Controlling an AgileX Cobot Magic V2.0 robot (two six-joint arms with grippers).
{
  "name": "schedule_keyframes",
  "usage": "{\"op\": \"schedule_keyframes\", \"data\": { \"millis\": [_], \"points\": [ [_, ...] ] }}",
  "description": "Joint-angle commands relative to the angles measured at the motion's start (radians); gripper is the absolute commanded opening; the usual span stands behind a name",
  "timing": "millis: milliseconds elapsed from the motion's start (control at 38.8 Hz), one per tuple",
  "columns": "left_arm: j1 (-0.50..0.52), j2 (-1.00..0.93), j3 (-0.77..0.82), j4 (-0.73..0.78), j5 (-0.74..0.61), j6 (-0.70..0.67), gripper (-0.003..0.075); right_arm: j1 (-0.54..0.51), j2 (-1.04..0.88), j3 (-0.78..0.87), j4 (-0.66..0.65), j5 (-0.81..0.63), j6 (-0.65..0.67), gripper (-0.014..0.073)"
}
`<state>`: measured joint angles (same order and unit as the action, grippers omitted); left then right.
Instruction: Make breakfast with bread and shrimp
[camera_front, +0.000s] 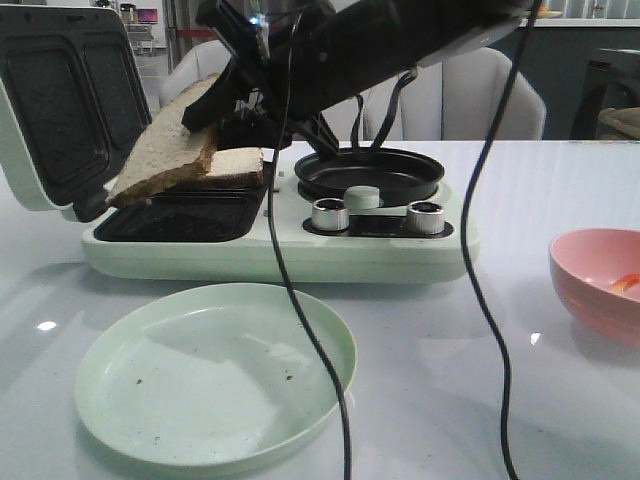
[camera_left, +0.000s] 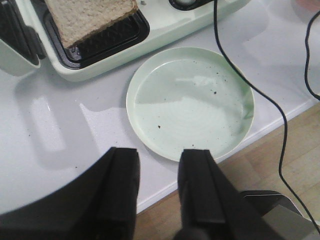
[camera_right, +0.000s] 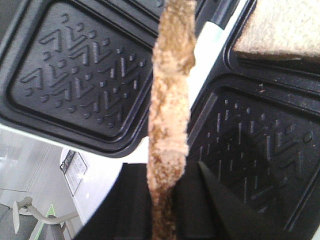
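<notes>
One bread slice (camera_front: 165, 150) hangs tilted over the open sandwich maker's ribbed lower plate (camera_front: 180, 220), its low corner near the hinge. My right gripper (camera_right: 167, 172) is opening at its upper edge, and in the right wrist view the slice (camera_right: 170, 100) shows edge-on. A second slice (camera_front: 238, 165) lies flat at the back of that plate. The shrimp (camera_front: 625, 283) is an orange piece inside the pink bowl (camera_front: 585, 265) at the far right. My left gripper (camera_left: 159, 155) is open and holds nothing, hovering over the table's front edge beside the pale green plate (camera_left: 190, 102).
The sandwich maker (camera_front: 280, 255) has its lid (camera_front: 60, 100) standing open at the left. A round black pan (camera_front: 368, 172) and two silver knobs (camera_front: 330, 214) are on its right side. Two black cables (camera_front: 300, 300) hang in front. The green plate (camera_front: 215, 370) holds only crumbs.
</notes>
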<state>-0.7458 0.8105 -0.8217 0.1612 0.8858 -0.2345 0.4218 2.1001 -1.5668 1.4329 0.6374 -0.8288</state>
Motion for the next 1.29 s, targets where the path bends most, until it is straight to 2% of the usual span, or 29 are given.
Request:
{"op": "schedule_keyframes", "data": {
  "millis": [0,52,129,335,412,489,592,695,824,927,1056,1262],
  "points": [
    [-0.008,-0.003,-0.027,0.012,-0.066,-0.001,0.0275,0.0,-0.028,-0.064,0.053,0.036,-0.012,0.0389],
    [-0.008,-0.003,-0.027,0.012,-0.066,-0.001,0.0275,-0.001,-0.018,-0.068,0.051,0.035,-0.012,0.0486],
    [-0.008,-0.003,-0.027,0.012,-0.066,-0.001,0.0275,-0.004,-0.02,-0.068,0.036,0.031,-0.012,0.0549],
    [-0.008,-0.003,-0.027,0.014,-0.066,-0.001,0.0275,-0.046,-0.077,-0.068,-0.034,0.137,-0.012,0.0545],
    [-0.008,-0.003,-0.027,0.018,-0.066,-0.001,0.0275,-0.072,-0.118,-0.068,-0.057,0.212,-0.012,0.0499],
    [-0.008,-0.003,-0.027,0.024,-0.066,-0.001,0.0275,-0.094,-0.169,-0.068,-0.161,0.247,0.018,0.0411],
    [-0.008,-0.003,-0.027,0.036,-0.066,-0.001,0.0275,-0.096,-0.233,-0.068,-0.344,0.239,0.102,0.0351],
    [-0.008,-0.003,-0.027,0.044,-0.066,-0.001,0.0275,-0.096,-0.302,-0.068,-0.57,0.234,0.229,0.0347],
    [-0.008,-0.003,-0.027,0.057,-0.066,-0.001,0.0275,-0.096,-0.392,-0.068,-0.869,0.238,0.474,0.0347],
    [-0.008,-0.003,-0.027,0.061,-0.066,-0.001,0.0275,-0.096,-0.463,-0.068,-1.056,0.27,0.617,0.0347],
    [-0.008,-0.003,-0.027,0.061,-0.066,-0.001,0.0275,-0.096,-0.551,-0.052,-1.192,0.317,0.717,0.0347],
    [-0.008,-0.003,-0.027,0.073,-0.066,-0.001,0.0275,-0.095,-0.727,0.114,-1.214,0.252,0.725,0.0347]
  ]
}}
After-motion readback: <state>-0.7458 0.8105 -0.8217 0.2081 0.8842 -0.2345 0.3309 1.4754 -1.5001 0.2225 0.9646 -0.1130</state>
